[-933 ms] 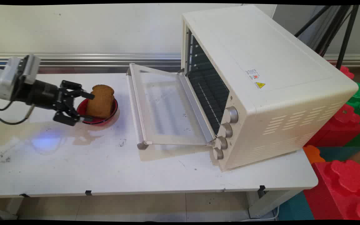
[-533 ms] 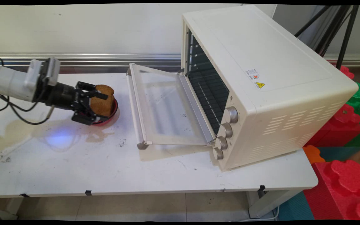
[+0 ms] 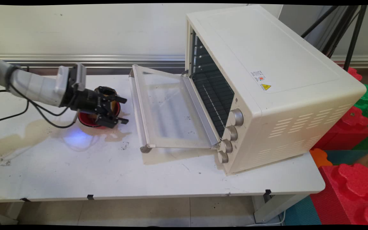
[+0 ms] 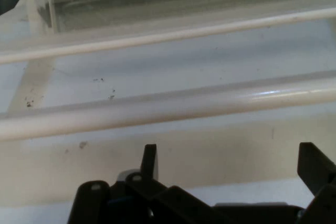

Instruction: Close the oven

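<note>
My black gripper (image 3: 124, 111) stands open low over a red bowl (image 3: 86, 120) on the table's left half. Its fingers reach past the bowl's right rim toward the toaster oven's lowered glass door (image 3: 168, 108). The hand covers most of the bowl, and the brown bread slice standing in it is hidden. In the hand view the gripper (image 4: 232, 162) has nothing between its wide-spread fingers (image 4: 149, 158), and the door's pale handle bar (image 4: 168, 106) crosses just ahead. The cream oven (image 3: 267, 80) stands open to the right, dark racks showing.
The arm's brownish shadow spreads over the table left of the bowl. Red and green foam blocks (image 3: 353, 179) are stacked off the table's right end. Black tripod legs (image 3: 347, 28) lean behind the oven. The oven's knobs (image 3: 230, 134) face left.
The arm has moved right, from beside the bowl to over it. The fingers passed on either side of the bread slice and now point beyond the bowl toward the door handle; the hand covers the slice.
</note>
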You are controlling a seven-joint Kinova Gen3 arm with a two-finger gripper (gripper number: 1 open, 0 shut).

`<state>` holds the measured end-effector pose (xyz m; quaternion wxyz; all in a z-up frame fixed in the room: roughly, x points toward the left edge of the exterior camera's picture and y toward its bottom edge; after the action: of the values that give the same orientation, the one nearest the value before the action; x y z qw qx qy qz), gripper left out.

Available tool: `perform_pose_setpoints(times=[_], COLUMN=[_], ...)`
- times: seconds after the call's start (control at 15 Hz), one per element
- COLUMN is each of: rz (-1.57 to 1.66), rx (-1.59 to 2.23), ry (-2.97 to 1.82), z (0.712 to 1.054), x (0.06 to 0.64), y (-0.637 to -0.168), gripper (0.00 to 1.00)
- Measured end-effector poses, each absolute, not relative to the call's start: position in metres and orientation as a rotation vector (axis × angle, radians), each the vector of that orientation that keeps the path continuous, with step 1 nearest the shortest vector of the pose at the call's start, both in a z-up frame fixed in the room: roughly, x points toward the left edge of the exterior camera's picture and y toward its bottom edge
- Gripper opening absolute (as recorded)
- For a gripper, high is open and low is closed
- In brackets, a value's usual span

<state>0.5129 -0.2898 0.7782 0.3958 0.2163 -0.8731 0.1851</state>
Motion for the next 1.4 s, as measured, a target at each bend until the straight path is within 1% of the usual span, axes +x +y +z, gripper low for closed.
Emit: perform_pose_setpoints(times=[0.67,0.73,1.4], rz=[0.475,0.476,0.465], rx=[0.528,0.525,0.51], ry=[-2.243,-2.242,-2.237], z=[0.754,0.753,0.751], x=[0.487,0.486,0.477], y=[-0.313,-0.315,-0.322], gripper=[1.0,0.0,0.0])
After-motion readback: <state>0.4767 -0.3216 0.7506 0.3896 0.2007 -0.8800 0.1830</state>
